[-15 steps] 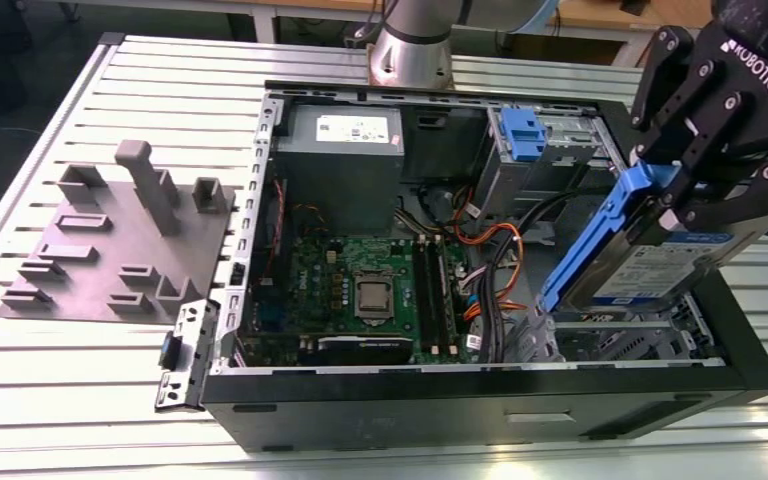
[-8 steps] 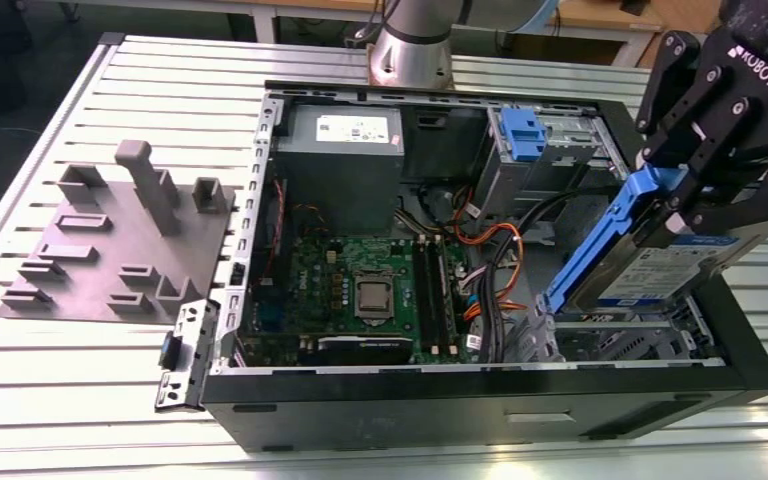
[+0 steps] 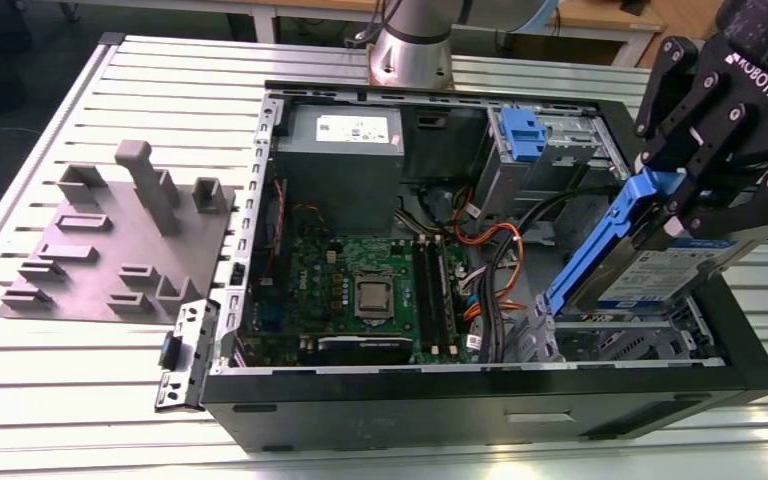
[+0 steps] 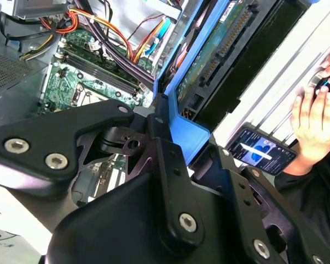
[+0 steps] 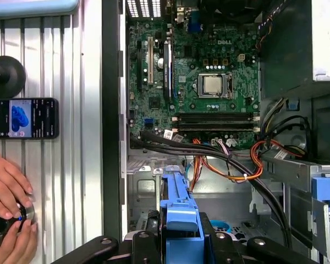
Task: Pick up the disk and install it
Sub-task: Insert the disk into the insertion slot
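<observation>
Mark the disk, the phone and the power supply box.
the disk [image 3: 651, 277], exterior view, on its white-and-blue label.
the phone [image 5: 23, 118], first wrist view, middle of its screen.
the power supply box [image 3: 341, 178], exterior view, on its grey side.

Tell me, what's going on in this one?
The robot arm's gripper is clamped on the disk, holding it by its blue-railed end. The disk hangs tilted over the corner of the open computer case on the exterior view's right, above the silver drive bay, and is not yet seated. In the first wrist view, a person's hands sit on the slatted table beside the case, near a phone.
</observation>
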You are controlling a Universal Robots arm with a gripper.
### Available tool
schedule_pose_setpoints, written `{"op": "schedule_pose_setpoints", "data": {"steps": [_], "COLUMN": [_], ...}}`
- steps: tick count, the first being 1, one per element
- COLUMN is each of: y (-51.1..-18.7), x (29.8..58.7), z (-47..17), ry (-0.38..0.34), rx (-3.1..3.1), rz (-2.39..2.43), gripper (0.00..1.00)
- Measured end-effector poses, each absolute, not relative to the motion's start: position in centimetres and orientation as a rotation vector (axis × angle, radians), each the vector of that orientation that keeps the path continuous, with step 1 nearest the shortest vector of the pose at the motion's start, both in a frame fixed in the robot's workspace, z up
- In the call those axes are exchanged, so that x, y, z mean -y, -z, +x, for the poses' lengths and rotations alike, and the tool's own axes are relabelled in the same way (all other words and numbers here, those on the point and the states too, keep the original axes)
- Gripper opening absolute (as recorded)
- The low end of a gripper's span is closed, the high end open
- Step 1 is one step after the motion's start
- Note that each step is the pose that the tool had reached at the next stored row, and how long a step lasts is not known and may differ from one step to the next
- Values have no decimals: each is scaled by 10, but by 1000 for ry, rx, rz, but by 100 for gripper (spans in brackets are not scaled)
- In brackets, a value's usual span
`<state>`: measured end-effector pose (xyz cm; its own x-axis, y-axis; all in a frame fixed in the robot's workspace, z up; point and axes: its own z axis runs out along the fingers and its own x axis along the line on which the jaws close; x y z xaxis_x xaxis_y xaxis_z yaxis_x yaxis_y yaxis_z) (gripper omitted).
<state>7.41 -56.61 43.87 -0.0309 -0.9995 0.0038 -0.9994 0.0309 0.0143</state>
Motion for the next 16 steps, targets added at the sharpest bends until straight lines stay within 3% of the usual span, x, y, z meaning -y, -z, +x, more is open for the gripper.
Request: {"op": "schedule_pose_setpoints", "data": {"steps": [16], "y": [-428], "x": [566], "z": [75], "ry": [12], "rx": [2246], "rz": [2178], "gripper": [36]}}
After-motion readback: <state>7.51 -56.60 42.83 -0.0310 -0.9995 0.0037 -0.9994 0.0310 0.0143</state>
